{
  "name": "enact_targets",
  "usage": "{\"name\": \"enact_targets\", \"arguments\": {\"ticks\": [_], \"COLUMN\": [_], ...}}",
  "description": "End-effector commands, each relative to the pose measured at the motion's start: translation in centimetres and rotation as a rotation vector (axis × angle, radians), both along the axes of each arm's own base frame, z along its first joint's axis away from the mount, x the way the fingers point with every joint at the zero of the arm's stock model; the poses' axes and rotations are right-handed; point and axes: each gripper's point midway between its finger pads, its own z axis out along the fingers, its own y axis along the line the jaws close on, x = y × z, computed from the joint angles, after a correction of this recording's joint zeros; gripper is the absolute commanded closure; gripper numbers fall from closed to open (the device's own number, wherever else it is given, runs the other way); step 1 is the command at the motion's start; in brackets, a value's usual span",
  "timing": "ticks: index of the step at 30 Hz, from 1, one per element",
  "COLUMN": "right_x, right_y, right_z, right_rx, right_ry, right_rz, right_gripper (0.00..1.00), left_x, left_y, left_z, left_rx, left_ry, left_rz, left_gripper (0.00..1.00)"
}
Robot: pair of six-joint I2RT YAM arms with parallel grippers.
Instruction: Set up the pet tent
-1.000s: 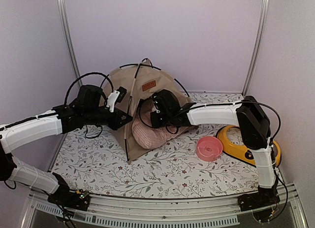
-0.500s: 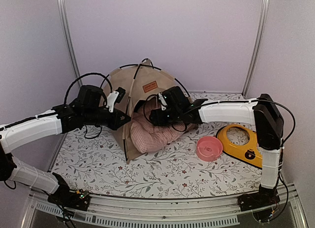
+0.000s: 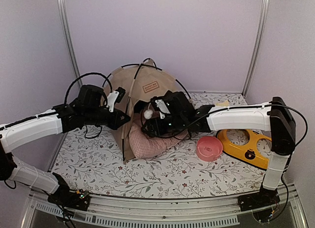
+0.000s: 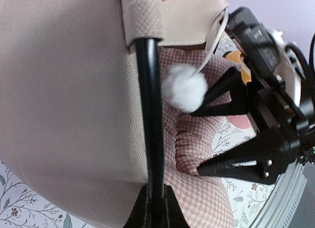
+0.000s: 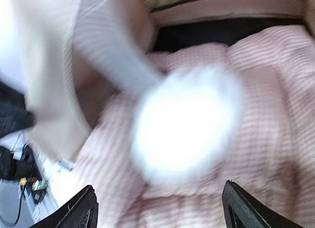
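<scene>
Right hand (image 4: pixel 197 139) lower, now beside pom-pom (image 4: pixel 184 87).

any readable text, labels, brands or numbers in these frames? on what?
Brown label patch on the pet tent: it carries print, too small to read.
Dark mark on the yellow tray: too small to tell whether it is text.
No other text shows in any view, so nothing can be quoted.

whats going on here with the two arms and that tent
Two robot arms are working on the pet tent, which stands upright. The left gripper is shut on its black front pole. The right gripper is open at the entrance, beside the white pom-pom, over the pink checked cushion.
</scene>
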Motion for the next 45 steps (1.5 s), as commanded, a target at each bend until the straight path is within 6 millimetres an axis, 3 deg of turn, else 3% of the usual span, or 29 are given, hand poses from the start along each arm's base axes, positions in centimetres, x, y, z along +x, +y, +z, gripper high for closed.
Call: {"name": "enact_targets", "arguments": {"ticks": [1, 5, 9, 17, 19, 28, 31, 33, 39, 42, 45], "right_x": [-2.3, -3.4, -4.5, -5.8, -6.1, -6.1, -6.0, -5.5, -2.2, 0.3, 2.8], "right_y": [0.6, -0.3, -0.8, 0.5, 1.2, 3.1, 3.9, 4.2, 3.5, 2.7, 1.7], "right_z": [0.9, -1.4, -1.8, 1.2, 1.2, -4.1, -4.6, -4.5, -2.2, -0.4, 1.2], "right_rx": [0.068, 0.044, 0.049, 0.103, 0.101, -0.014, -0.021, -0.03, -0.008, 0.026, 0.076], "right_ry": [0.035, 0.098, 0.111, 0.055, 0.052, 0.115, 0.123, 0.114, 0.069, 0.03, -0.005], "right_rz": [0.057, 0.055, 0.055, 0.064, 0.08, 0.102, 0.115, 0.108, 0.03, -0.031, -0.092], "right_gripper": [0.1, 0.1, 0.1, 0.08, 0.08, 0.13, 0.23, 0.36, 0.89, 0.99, 1.0], "left_x": [-0.2, -0.1, -0.1, -0.1, -0.1, 0.0, -0.1, -0.2, -1.2, -1.9, -2.8], "left_y": [0.1, 0.1, 0.2, -0.1, -0.1, -0.1, -0.1, -0.1, -0.7, -1.3, -2.1], "left_z": [-0.9, -0.9, -1.1, -1.7, -1.8, -1.9, -2.0, -2.0, -2.2, -2.5, -2.3], "left_rx": [0.023, 0.024, 0.029, 0.031, 0.032, 0.046, 0.053, 0.053, 0.043, 0.043, 0.028], "left_ry": [0.044, 0.041, 0.045, 0.065, 0.067, 0.062, 0.064, 0.065, 0.076, 0.09, 0.093], "left_rz": [0.0, 0.005, 0.008, -0.005, -0.005, -0.008, -0.016, -0.019, -0.08, -0.124, -0.18], "left_gripper": [1.0, 1.0, 1.0, 1.0, 1.0, 1.0, 1.0, 1.0, 1.0, 1.0, 1.0]}}
